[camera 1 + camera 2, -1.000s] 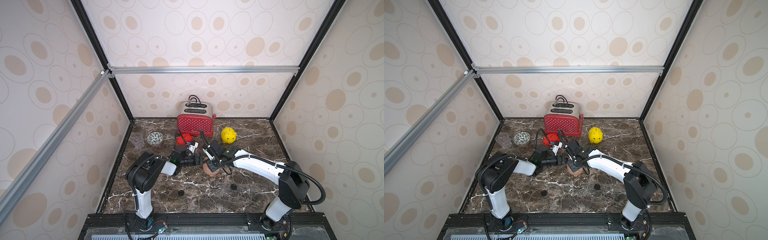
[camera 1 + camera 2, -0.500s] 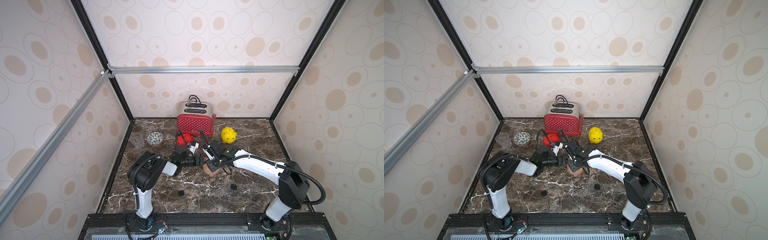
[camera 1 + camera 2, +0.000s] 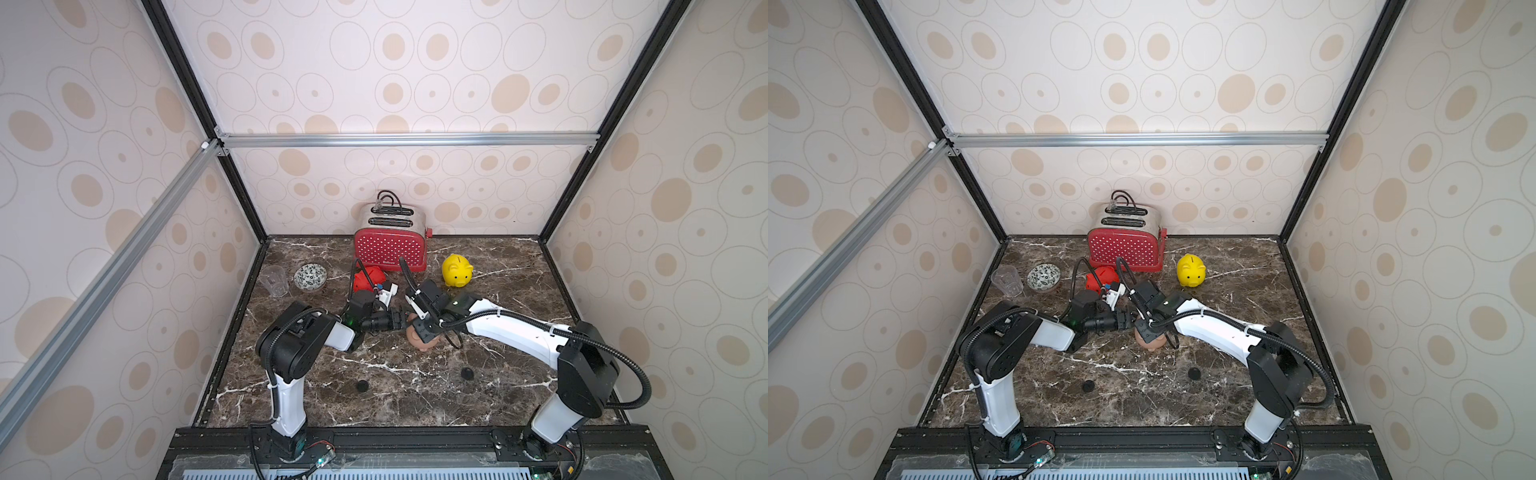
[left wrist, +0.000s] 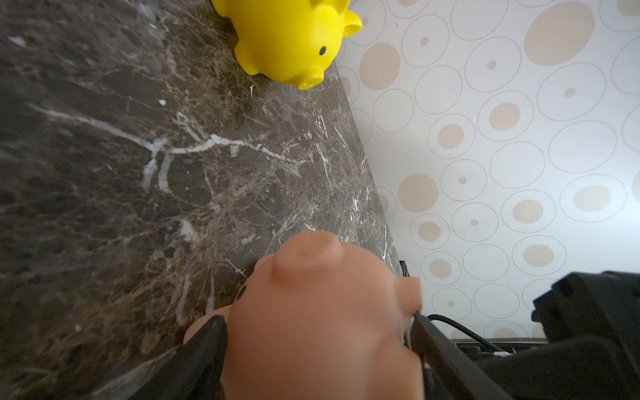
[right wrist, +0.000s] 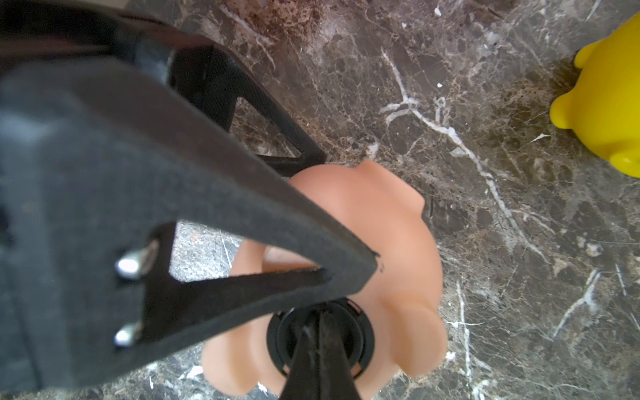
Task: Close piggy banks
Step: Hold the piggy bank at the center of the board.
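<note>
Your right gripper (image 5: 320, 323) is pinched fully closed. Its tips sit in the middle of the black round plug (image 5: 362, 341) in the belly hole of the peach-pink pig (image 5: 374, 225) (whether they nip a ridge on the plug or only press on it does not show). Your left gripper (image 4: 315, 318) stands wide around the same pig, with one of its fingers (image 4: 204, 349) on each flank and both seemingly in contact, so it reads as a bracing hold. The pig is tipped over on the marble table (image 3: 519, 291), well out in front of the red polka-dot toaster (image 3: 390, 247), with its belly toward the right gripper. The step in hand looks like seating this plug; it sits in the hole, but do not count it as locked. Your next move calls for a steady push or twist along the plug's axis, with the left arm holding the pig against rolling, then a clean release. The yellow pig (image 3: 456, 271) stands upright just beside the toaster's front corner on the robot's right. The red pig (image 3: 368, 277) is just in front of the toaster on the left, half hidden by a cable. Neither belly shows. One black disc (image 3: 362, 385) and a second black disc (image 3: 467, 373) lie farther from the toaster than the peach-pink pig; they are likely the remaining plugs.
</note>
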`<state>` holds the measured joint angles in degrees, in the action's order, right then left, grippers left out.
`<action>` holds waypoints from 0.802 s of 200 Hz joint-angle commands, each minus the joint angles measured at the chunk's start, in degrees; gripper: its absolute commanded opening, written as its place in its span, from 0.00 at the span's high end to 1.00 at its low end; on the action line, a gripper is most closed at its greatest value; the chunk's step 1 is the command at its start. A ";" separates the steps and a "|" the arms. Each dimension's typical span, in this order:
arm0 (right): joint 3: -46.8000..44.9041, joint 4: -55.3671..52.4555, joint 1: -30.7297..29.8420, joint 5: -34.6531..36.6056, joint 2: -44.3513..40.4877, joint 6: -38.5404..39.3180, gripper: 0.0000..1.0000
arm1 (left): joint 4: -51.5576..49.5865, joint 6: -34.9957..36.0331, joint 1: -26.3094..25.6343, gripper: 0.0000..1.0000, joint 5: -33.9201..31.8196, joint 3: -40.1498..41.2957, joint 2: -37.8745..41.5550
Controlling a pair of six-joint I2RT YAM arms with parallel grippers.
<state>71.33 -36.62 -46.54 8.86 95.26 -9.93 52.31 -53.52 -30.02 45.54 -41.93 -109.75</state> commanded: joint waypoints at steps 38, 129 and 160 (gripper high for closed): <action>0.03 -4.25 -0.13 1.82 1.87 -4.48 1.00 | 0.15 -4.05 -1.59 0.19 -0.95 2.68 -0.27; -0.26 -6.27 -0.13 4.68 1.28 -12.82 1.00 | -0.90 -4.06 -3.37 0.19 -3.18 3.66 2.59; -0.15 -6.20 -0.13 4.41 1.78 -14.64 1.00 | -0.88 -4.23 -3.66 0.19 -3.35 3.70 2.35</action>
<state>71.46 -39.20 -46.65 11.84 95.37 -21.12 54.15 -56.16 -32.56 40.71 -39.03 -108.18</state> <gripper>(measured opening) 0.041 0.808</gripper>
